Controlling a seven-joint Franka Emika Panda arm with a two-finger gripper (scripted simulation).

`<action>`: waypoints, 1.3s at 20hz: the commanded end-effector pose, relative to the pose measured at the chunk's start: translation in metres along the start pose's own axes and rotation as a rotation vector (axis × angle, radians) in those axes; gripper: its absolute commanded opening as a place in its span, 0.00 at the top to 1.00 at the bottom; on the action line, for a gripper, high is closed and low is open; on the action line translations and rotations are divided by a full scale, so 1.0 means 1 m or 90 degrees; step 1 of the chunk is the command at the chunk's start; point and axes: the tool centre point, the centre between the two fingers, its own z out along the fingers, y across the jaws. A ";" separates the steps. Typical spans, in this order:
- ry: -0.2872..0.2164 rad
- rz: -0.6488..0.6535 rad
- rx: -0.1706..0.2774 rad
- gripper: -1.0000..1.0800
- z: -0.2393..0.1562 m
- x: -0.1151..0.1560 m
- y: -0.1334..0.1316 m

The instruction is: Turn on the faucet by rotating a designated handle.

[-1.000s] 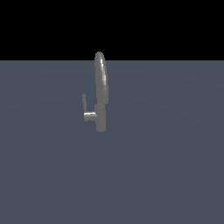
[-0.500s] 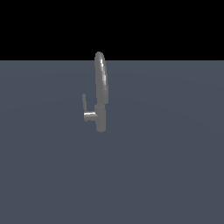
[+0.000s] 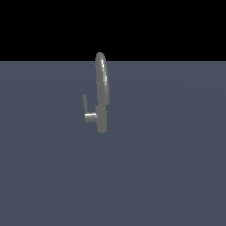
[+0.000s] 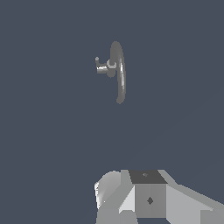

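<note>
The grey metallic faucet (image 3: 102, 92) stands upright on the flat grey-blue surface, with a tall arched spout on a short cylindrical body. The handle (image 3: 84, 104) is a thin short lever pointing up from the end of a stubby side cylinder (image 3: 91, 117), on the exterior view's left of the body. The arm does not show in the exterior view. In the wrist view I look down on the faucet (image 4: 119, 72) and its handle (image 4: 97, 61) from well above. Part of my gripper (image 4: 146, 192) shows at the picture's edge, far from the faucet and holding nothing visible.
The grey-blue surface (image 3: 167, 176) stretches flat all around the faucet, up to a black background at the back. No other objects show.
</note>
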 end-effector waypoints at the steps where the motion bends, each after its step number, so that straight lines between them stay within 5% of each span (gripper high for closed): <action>1: 0.019 0.020 -0.002 1.00 -0.008 0.000 -0.004; 10: 0.123 0.139 -0.017 1.00 -0.051 0.003 -0.036; 26: 0.323 0.384 -0.070 1.00 -0.084 0.037 -0.135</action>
